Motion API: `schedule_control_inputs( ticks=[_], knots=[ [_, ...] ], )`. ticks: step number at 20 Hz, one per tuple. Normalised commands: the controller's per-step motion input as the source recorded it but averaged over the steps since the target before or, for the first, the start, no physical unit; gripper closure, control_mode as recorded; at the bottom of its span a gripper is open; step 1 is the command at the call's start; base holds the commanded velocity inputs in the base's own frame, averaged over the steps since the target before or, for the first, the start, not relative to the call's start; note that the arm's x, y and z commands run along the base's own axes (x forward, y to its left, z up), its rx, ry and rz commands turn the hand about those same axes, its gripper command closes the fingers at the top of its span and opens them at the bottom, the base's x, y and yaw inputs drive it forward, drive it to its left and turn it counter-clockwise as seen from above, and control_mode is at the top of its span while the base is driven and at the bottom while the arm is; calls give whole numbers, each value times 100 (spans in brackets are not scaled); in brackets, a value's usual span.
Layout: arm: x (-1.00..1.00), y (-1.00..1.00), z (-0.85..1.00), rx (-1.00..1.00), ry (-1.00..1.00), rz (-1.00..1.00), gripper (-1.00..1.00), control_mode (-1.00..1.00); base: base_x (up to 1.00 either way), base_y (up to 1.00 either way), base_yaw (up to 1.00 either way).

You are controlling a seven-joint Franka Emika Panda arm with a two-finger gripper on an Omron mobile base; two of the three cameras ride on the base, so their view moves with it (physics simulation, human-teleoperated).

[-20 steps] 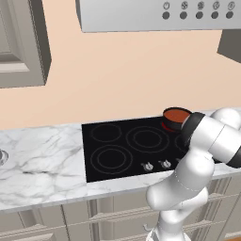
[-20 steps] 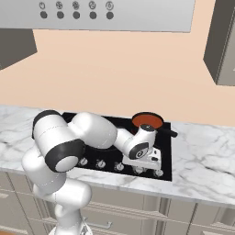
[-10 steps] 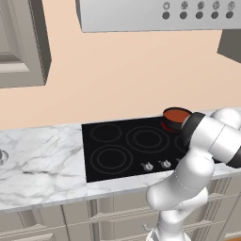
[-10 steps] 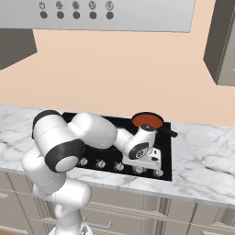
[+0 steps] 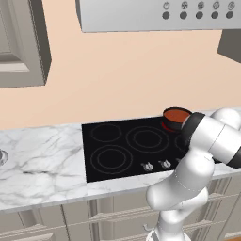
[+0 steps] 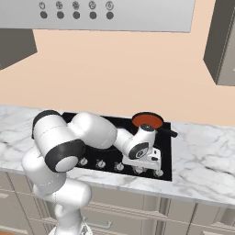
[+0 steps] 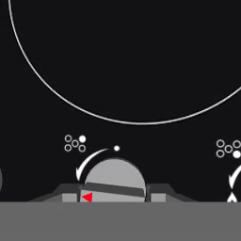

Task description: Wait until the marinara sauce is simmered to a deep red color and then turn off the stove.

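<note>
I've got the gripper (image 7: pixel 114 196) clamped on a silver knob (image 7: pixel 114 181), bottom centre of hand view. Marinara sauce (image 6: pixel 148 120) sits in its pot (image 6: pixel 137 123), centre frame, at the stove's (image 5: pixel 117 149) back.

Glossy black glass stove (image 5: pixel 127 146), marble counter (image 5: pixel 42 160)

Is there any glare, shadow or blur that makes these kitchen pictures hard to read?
Left base view: even flat light, sharp edges, no glare on the black stove. Right base view: equally crisp, the marinara sauce a plain unshaded red. Hand view: sharp, the silver knob flat grey without highlights.
</note>
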Motion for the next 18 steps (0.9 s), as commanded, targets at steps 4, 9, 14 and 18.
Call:
schedule_control_inputs(
  ticks=[4, 9, 14, 18],
  knots=[
    [0, 0, 0, 0, 0, 0, 100, -100, 0, 0, 0],
    [0, 0, 0, 0, 0, 0, 100, -100, 0, 0, 0],
    [0, 0, 0, 0, 0, 0, 100, -100, 0, 0, 0],
    [0, 0, 0, 0, 0, 0, 100, -100, 0, 0, 0]
  ],
)
